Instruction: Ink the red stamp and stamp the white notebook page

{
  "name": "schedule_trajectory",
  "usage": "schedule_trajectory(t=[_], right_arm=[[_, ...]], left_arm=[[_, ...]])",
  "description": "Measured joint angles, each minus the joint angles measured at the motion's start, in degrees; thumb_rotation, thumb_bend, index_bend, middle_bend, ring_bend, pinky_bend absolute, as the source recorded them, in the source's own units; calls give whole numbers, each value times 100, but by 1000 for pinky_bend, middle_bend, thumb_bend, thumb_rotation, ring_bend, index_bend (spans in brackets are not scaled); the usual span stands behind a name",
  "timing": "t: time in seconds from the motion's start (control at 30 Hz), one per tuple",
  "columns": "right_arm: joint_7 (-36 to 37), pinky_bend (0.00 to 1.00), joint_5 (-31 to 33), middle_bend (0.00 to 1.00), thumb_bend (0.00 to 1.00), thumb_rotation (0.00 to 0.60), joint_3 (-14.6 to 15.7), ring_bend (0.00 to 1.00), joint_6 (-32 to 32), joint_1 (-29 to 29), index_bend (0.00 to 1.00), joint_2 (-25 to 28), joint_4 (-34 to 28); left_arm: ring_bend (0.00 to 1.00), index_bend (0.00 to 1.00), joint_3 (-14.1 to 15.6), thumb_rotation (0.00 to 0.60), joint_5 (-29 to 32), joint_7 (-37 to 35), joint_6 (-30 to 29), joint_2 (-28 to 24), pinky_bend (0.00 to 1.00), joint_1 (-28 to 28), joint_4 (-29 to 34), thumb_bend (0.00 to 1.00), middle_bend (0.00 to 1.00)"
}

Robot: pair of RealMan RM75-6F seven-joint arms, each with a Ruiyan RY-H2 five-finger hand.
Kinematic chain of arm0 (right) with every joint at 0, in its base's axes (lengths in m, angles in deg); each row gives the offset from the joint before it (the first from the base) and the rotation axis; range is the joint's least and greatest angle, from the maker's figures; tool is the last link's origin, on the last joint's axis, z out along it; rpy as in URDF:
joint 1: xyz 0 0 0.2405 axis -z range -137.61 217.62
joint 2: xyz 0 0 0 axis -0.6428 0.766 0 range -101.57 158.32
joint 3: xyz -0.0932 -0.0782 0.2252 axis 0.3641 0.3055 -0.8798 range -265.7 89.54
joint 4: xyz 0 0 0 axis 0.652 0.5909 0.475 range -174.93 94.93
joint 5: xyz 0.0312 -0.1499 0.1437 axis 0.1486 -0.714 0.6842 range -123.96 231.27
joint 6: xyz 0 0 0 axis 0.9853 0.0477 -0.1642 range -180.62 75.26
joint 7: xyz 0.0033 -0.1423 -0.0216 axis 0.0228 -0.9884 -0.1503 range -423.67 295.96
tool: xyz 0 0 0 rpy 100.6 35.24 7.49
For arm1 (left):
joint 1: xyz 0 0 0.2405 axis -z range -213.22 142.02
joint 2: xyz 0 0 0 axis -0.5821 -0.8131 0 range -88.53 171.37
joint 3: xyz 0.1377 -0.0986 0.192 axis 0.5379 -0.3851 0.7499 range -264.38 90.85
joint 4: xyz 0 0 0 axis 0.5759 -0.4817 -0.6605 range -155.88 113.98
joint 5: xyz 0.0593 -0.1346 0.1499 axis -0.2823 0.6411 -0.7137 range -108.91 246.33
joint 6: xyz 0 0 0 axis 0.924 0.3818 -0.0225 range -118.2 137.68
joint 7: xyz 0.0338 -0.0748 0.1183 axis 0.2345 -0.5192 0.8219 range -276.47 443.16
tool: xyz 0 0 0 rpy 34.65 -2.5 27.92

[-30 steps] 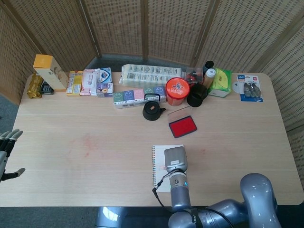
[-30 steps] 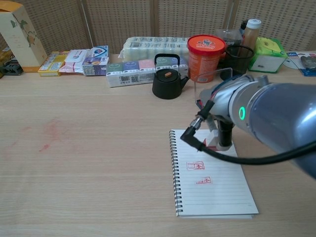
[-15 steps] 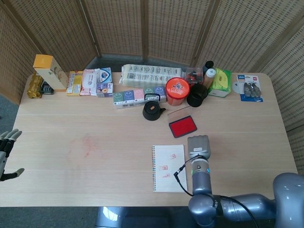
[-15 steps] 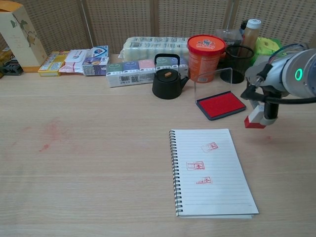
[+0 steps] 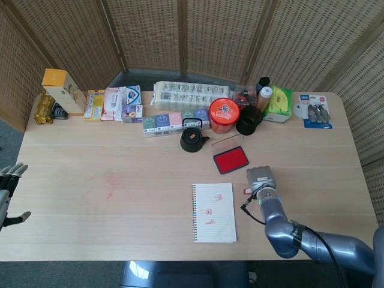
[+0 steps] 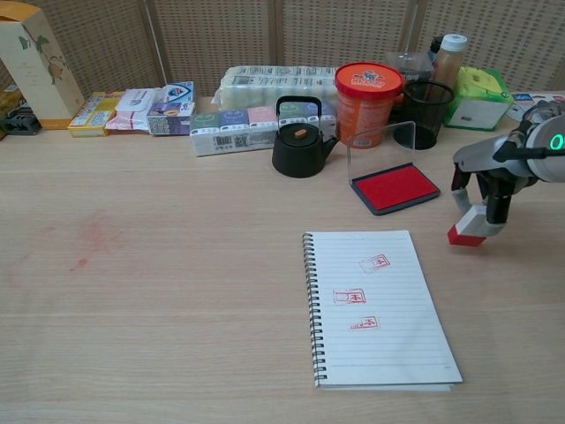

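The white spiral notebook (image 6: 388, 336) lies open near the table's front and shows three red imprints (image 6: 350, 297) on its page. In the head view the notebook (image 5: 214, 211) sits left of my right hand (image 5: 259, 178). The right hand (image 6: 496, 175) holds the red-based stamp (image 6: 465, 232) between its fingers, low over the table just right of the notebook. A small red part of the stamp (image 5: 246, 192) shows in the head view. The red ink pad (image 6: 395, 187), its clear lid up, lies behind the notebook. My left hand (image 5: 7, 195) hangs open off the table's left edge.
A black teapot (image 6: 298, 141), an orange tub (image 6: 368, 99) and a black mesh cup (image 6: 428, 110) stand behind the ink pad. Boxes and packets (image 6: 238, 119) line the back edge. Faint red smudges (image 6: 88, 237) mark the wood at left.
My right hand lifted the stamp off the page, leaving a third imprint, and carried it right and down to just beside the notebook. The left hand stayed put.
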Motion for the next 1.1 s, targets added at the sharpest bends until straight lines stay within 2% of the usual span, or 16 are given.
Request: schedule_trajectory(t=[0.23, 0.47, 0.67, 0.77, 0.9, 1.1], right_arm=[[474, 1000, -91, 1000, 442, 600, 367, 1000, -406, -185, 713, 47, 593], [992, 1000, -237, 995, 427, 600, 652, 1000, -685, -242, 708, 120, 823], [1277, 1000, -406, 956, 418, 600, 866, 1000, -709, -320, 665, 147, 868], [1423, 1000, -498, 906, 409, 600, 956, 993, -671, -364, 641, 161, 843], [1565, 1000, -454, 831, 395, 600, 1059, 933, -685, -453, 610, 231, 773], [1625, 1000, -421, 790, 395, 600, 1247, 897, -649, -557, 588, 187, 827]], left_arm=[[0, 0, -23, 600, 109, 59, 82, 39, 13, 31, -33, 0, 13], [0, 0, -15, 600, 122, 126, 105, 68, 13, 40, -24, 0, 13], [0, 0, -7, 600, 118, 131, 82, 69, 13, 22, -17, 0, 12], [0, 0, -3, 600, 109, 123, 71, 68, 13, 15, -19, 0, 13], [0, 0, 4, 600, 103, 118, 86, 63, 13, 17, -13, 0, 12], [0, 0, 10, 600, 98, 117, 96, 54, 13, 19, -5, 0, 13]])
